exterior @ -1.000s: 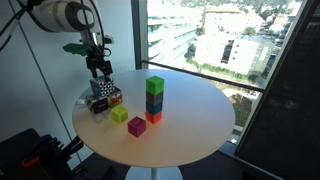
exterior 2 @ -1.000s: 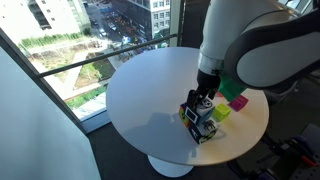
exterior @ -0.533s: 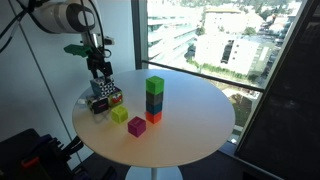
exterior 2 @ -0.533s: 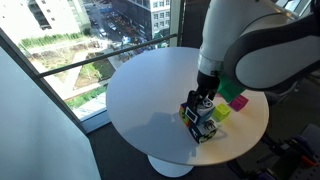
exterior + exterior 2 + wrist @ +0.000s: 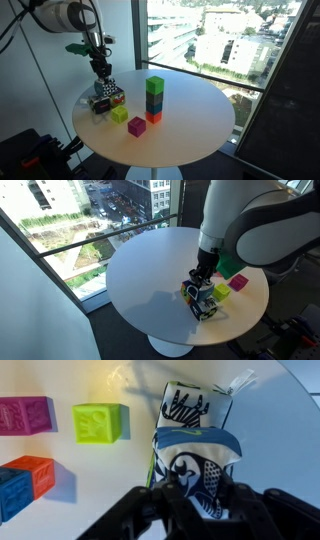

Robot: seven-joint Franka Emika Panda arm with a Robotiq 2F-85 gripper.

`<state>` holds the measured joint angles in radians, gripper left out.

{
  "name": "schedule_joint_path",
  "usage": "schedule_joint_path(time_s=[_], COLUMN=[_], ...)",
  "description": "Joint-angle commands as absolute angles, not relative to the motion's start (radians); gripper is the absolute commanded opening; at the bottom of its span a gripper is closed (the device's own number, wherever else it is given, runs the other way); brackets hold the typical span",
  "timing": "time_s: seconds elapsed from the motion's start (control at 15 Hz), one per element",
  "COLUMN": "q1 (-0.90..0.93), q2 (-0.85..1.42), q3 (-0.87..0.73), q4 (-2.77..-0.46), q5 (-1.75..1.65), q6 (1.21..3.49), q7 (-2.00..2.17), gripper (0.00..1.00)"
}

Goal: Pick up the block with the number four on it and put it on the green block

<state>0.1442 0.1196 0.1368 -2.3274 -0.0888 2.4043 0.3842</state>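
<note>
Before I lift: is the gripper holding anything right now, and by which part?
It appears so. The gripper is closed on the top patterned block, with its jaws on two opposite side faces. No number can be read on the block.

bright window daylight, glare on the table (image 5: 130, 380), soft shadows, blurry wrist view

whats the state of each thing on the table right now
block with the number four: held in the gripper
gripper: shut on it
green block: tops the stack, nothing on it
yellow-green cube: loose on the table
magenta cube: loose on the table
</note>
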Motion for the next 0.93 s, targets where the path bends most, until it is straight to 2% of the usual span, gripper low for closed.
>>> schedule_joint_path(time_s=[0.0,0.07,0.2,0.33,0.87], q1=[0.155,0.154,0.150,0.146,0.113], q2=[0.092,0.084,0.071,0.058,0.023], q3=[0.114,0.111,0.105,0.100,0.076], q4=[-2.303,-2.294,-2.275,-2.251,-2.145], q5=[-0.126,-0.129,-0.137,-0.147,-0.143], q6=[2.354,2.337,2.302,2.265,2.090], q7=[0.442,0.450,0.460,0.476,0.501], gripper=[0.09,0.05,0.08,0.04,0.06])
